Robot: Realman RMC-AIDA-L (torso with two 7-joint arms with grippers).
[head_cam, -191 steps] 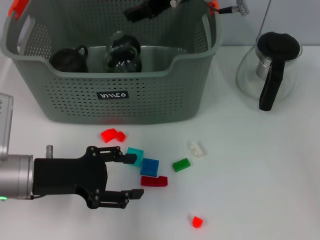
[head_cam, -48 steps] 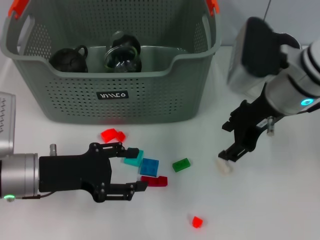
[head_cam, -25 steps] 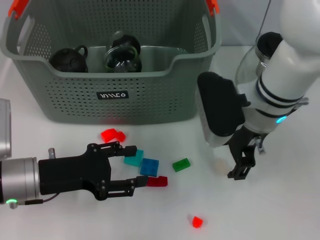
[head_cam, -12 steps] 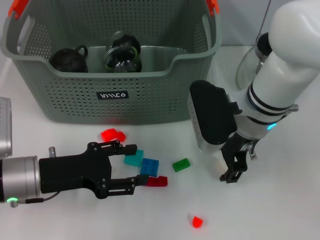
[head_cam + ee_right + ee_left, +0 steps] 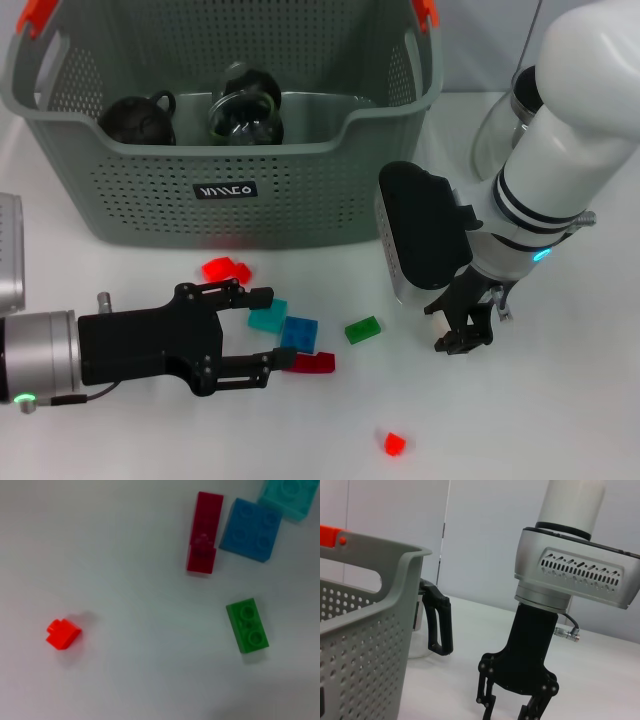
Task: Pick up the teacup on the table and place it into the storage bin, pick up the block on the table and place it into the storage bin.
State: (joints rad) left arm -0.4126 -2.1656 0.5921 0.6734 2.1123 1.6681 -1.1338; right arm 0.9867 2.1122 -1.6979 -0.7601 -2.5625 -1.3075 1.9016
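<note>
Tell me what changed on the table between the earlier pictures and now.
The right tool left the storage bin, came down beside the green block and is now closing on the small white block, which had slid right from its first spot. The left tool stayed open around the teal, blue and dark red blocks. The other blocks did not move.

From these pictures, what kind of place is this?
Probably a robot test bench, not a home: a plain white table, scattered toy blocks such as the green block, and a storage bin beside a glass pot.
</note>
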